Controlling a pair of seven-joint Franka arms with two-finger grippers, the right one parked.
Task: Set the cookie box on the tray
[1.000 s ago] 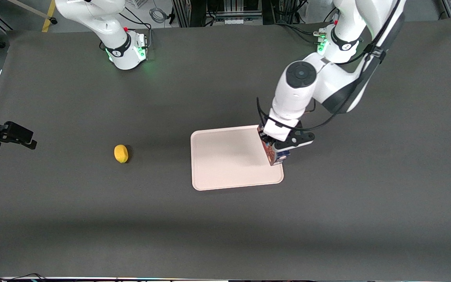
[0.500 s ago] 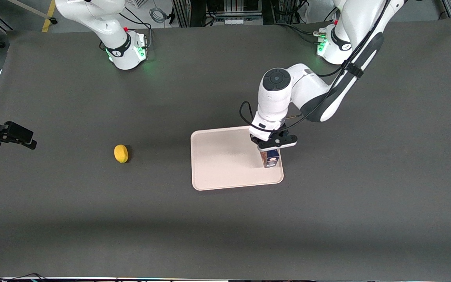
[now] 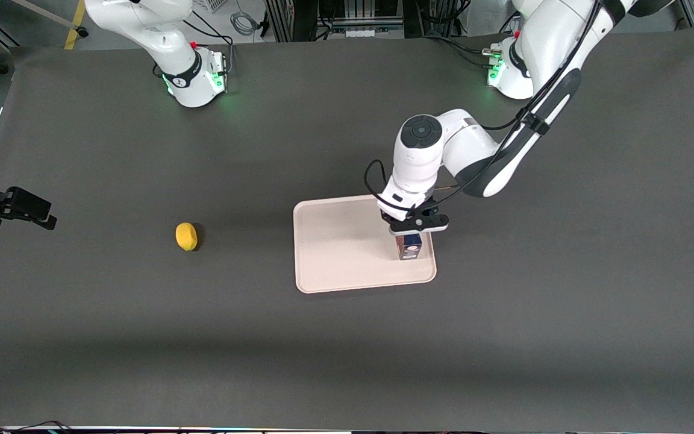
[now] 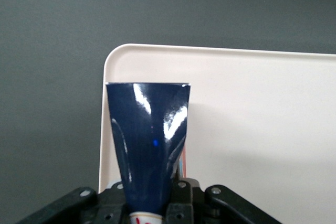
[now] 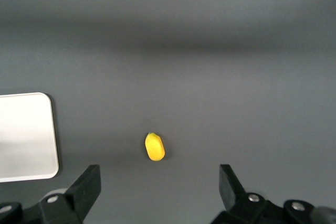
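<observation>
— Over the working arm's end of the large flat pale pink plastic tray (image 3: 347,253), what hangs there?
— The left arm's black end effector (image 3: 410,232), pointing straight down. Its fingers are clamped on the upper end of the small narrow dark navy-blue cardboard cookie box (image 3: 408,246), which stands upright.
— Where does the box sit against the tray?
— Within the tray's outline, near the corner closest to the front camera on the working arm's side. From the wrist, the glossy navy box (image 4: 148,145) reaches down toward the pink tray (image 4: 262,129) beside a rounded corner; whether its bottom end touches the tray floor, I cannot tell.
— Anything else on the dark grey tabletop (image 3: 142,331)?
— A small yellow lump (image 3: 186,236), well apart from the tray, toward the parked arm's end; it shows from that arm's wrist too (image 5: 154,147).
</observation>
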